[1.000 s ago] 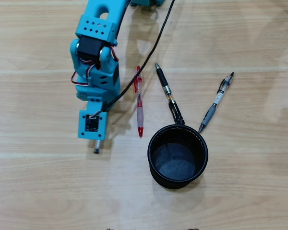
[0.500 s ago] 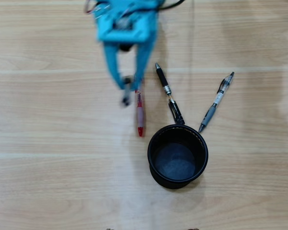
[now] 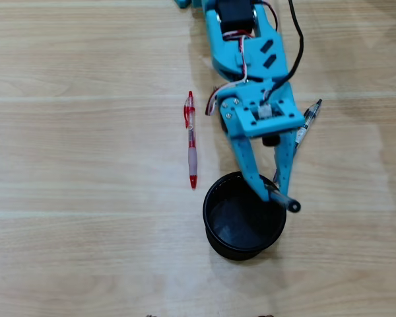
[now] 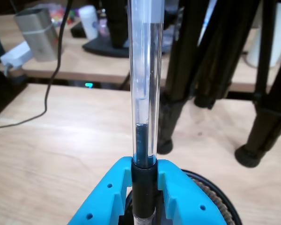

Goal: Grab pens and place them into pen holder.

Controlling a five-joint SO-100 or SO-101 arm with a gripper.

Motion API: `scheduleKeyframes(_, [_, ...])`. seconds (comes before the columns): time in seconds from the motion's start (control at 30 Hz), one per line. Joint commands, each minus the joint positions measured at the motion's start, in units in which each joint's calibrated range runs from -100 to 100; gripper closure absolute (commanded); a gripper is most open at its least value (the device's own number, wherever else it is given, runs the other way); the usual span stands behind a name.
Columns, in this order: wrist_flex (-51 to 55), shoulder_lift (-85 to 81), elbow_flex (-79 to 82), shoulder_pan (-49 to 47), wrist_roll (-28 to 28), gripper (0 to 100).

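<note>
My hand (image 3: 277,195) grips one clear pen (image 4: 144,93) over the one pen holder (image 3: 241,247); three pens lie on the desk (image 3: 86,198).

The arm (image 3: 251,59) is bright blue plastic with small round holes. Black motors sit inside it. Red, white and black wires (image 3: 244,49) run along it. The end effector (image 3: 274,192) has two long blue fingers (image 3: 252,168).

Lighting even, bright and warm in both views; overhead view sharp, with soft faint shadows on the table (image 3: 86,251) toward nine o'clock of objects; wrist view sharp on the near clear pen (image 4: 145,93), background toward twelve o'clock slightly soft, without strong glare.
</note>
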Motion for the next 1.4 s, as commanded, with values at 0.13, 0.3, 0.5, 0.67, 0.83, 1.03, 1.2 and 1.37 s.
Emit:
scheduleKeyframes(0.13, [-1.26,5.18,-4.94,2.49,0.09,97])
scheduleKeyframes(0.3, [-1.18,5.18,-4.76,3.54,0.56,80])
scheduleKeyframes(0.5, [-0.83,2.22,-4.4,4.91,2.91,83])
scheduleKeyframes(0.67, [19.97,-13.59,1.3,7.97,8.61,92])
scheduleKeyframes(0.83, [45.92,-35.23,12.35,13.94,11.7,95])
scheduleKeyframes(1.03, [82.54,-45.46,18.96,20.07,11.49,95])
scheduleKeyframes(1.2, [86.83,-30.58,21.77,16.2,11.17,92])
scheduleKeyframes(1.37, [73.94,-15.53,20.77,13.38,11.7,75])
